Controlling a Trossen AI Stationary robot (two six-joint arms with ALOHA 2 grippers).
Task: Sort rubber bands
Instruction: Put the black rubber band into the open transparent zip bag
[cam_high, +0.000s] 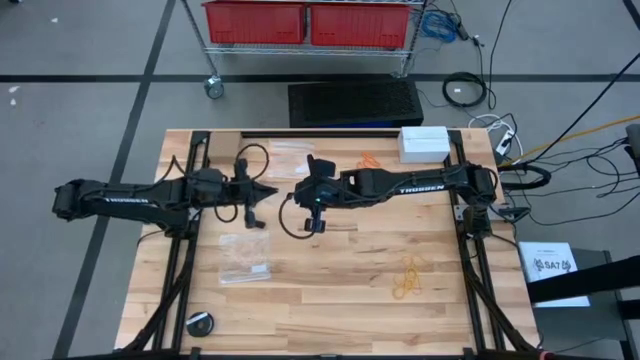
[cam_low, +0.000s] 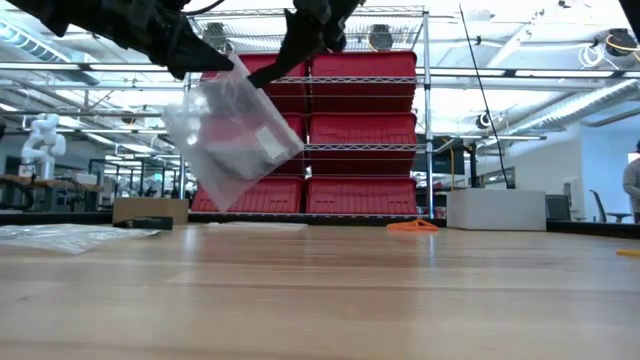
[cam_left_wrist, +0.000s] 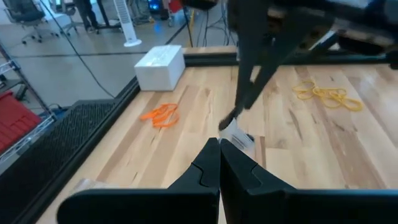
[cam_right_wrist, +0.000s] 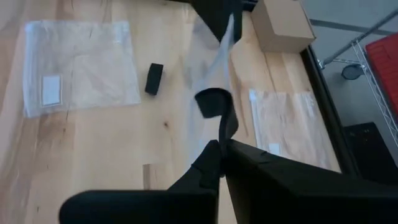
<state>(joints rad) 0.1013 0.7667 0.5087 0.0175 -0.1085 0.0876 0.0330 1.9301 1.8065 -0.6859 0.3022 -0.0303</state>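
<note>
A clear plastic bag (cam_low: 235, 135) with a white label hangs in the air over the table's middle, between my two grippers. My left gripper (cam_low: 205, 58) is shut on its upper left corner, and my right gripper (cam_low: 300, 45) is shut on its upper right edge. Orange rubber bands (cam_high: 370, 160) lie near the far edge. Pale yellow bands (cam_high: 410, 280) lie right of centre on the near half of the table. Something small and black (cam_right_wrist: 153, 78) lies on the wood under the bag. A curled black strip (cam_right_wrist: 214, 106) shows just beyond my right fingertips; what it is I cannot tell. My left gripper pinches the bag's top corner (cam_left_wrist: 235, 134) between its two shut fingers, coming in level from the table's left. The bag is lifted clear and hangs tilted below the fingers. My right gripper pinches the bag's top edge (cam_right_wrist: 219, 74) between its shut fingers, slanting down from the right. The film runs slack from there toward the left gripper.
Two more clear bags lie flat, one on the near-left part of the table (cam_high: 245, 258) and one by the far edge (cam_high: 290, 150). A white box (cam_high: 423, 142) sits at the far right corner. A round black object (cam_high: 200, 322) rests near the near left corner.
</note>
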